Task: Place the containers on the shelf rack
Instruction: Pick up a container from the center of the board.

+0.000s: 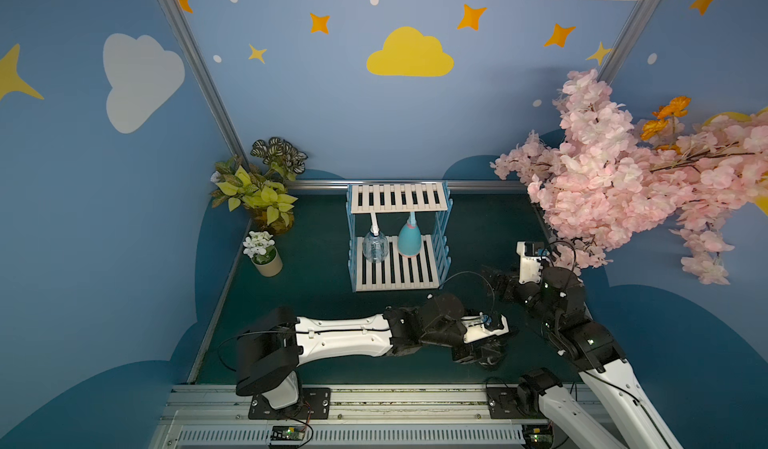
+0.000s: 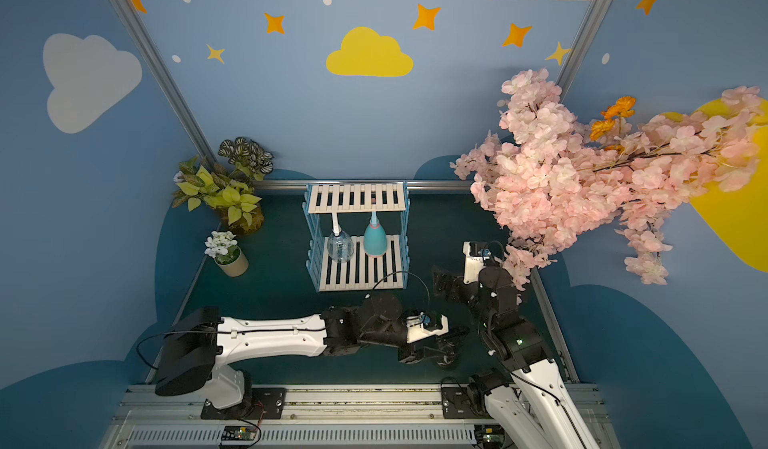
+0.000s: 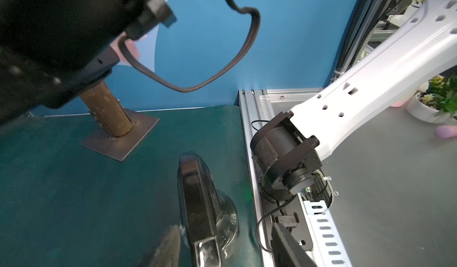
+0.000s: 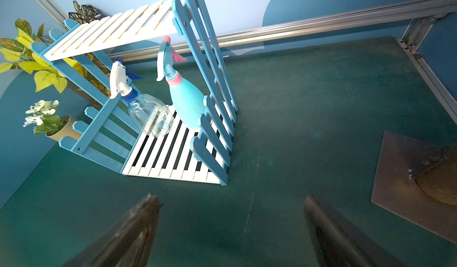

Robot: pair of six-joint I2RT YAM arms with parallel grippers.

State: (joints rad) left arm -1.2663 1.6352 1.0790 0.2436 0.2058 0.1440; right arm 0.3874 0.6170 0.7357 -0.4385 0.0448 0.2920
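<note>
Beige pot of white flowers (image 1: 270, 265) stands near leafy plants (image 1: 259, 193) (two, it seems); pink blossoms (image 1: 615, 185) overhang the table (image 1: 316, 260).

The left arm (image 1: 345, 336) is stretched low across the front of the surface (image 1: 316, 268), wrist bent down, the left claw (image 1: 484, 357) seen with jaws part-way apart. The right arm (image 1: 582, 334) is folded, the right claw (image 4: 230, 199) spread wide.
</note>
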